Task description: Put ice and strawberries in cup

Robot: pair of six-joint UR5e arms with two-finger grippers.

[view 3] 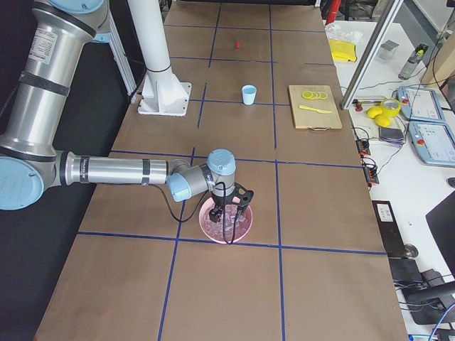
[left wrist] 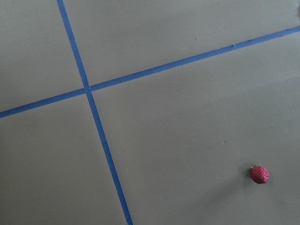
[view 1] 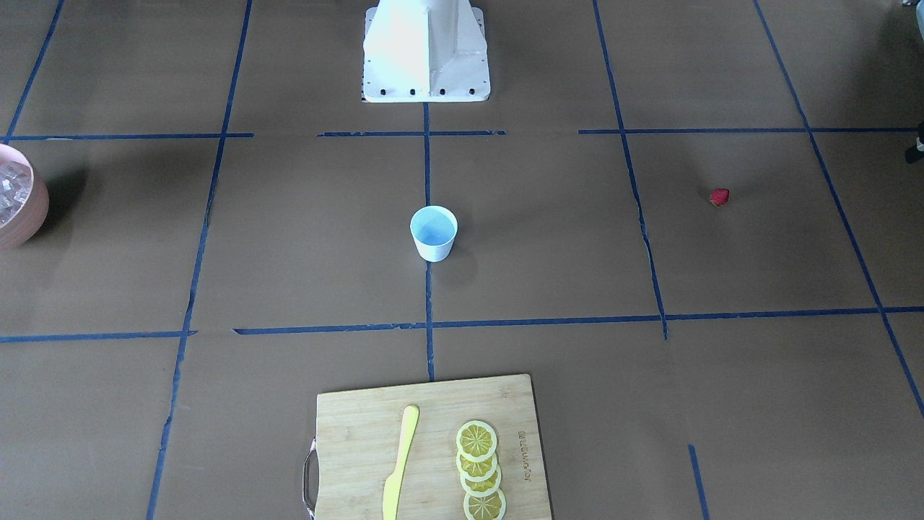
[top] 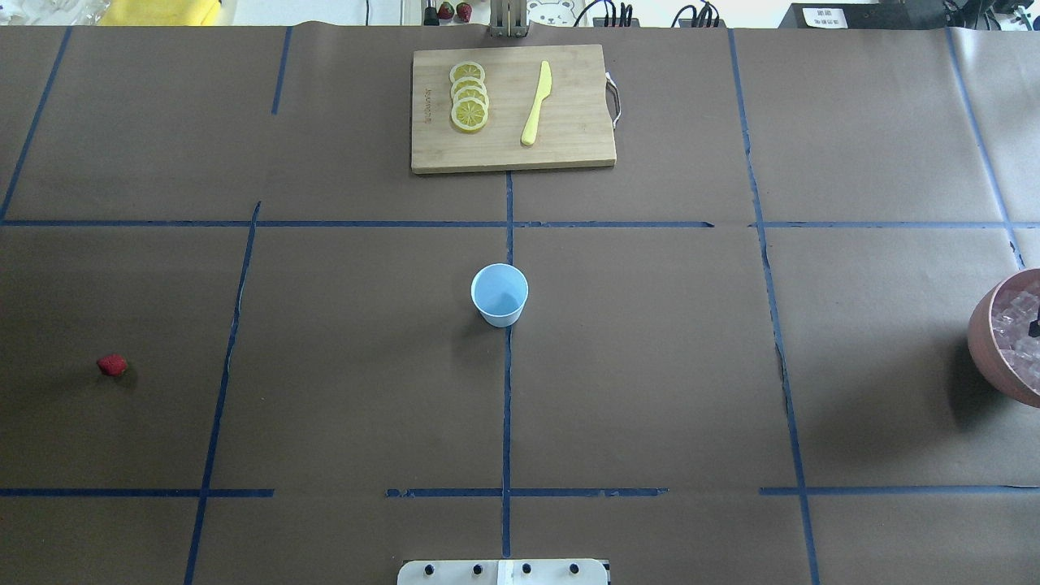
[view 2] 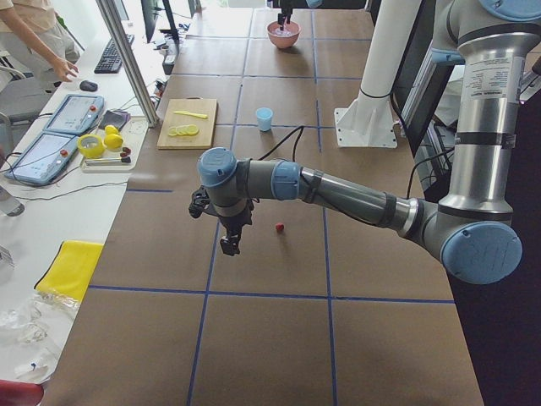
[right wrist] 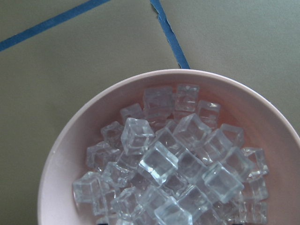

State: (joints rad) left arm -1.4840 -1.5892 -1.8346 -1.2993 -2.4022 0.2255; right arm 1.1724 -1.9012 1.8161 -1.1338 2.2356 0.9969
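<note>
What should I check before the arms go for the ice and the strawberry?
1. Cup upright and empty: ok.
2. Ice in the pink bowl, below the right gripper: ok.
3. Strawberry lying free on the table: ok.
4. Strawberry centred under the left gripper: not ok, it sits low right in the left wrist view.
5. Both grippers open: ok.

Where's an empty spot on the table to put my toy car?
Lots of bare brown table between the cup and the strawberry, and between the cup and the pink bowl. Also from the cup to the cutting board. The board is crowded with lemon slices and a knife, and the bowl is full of ice.
</note>
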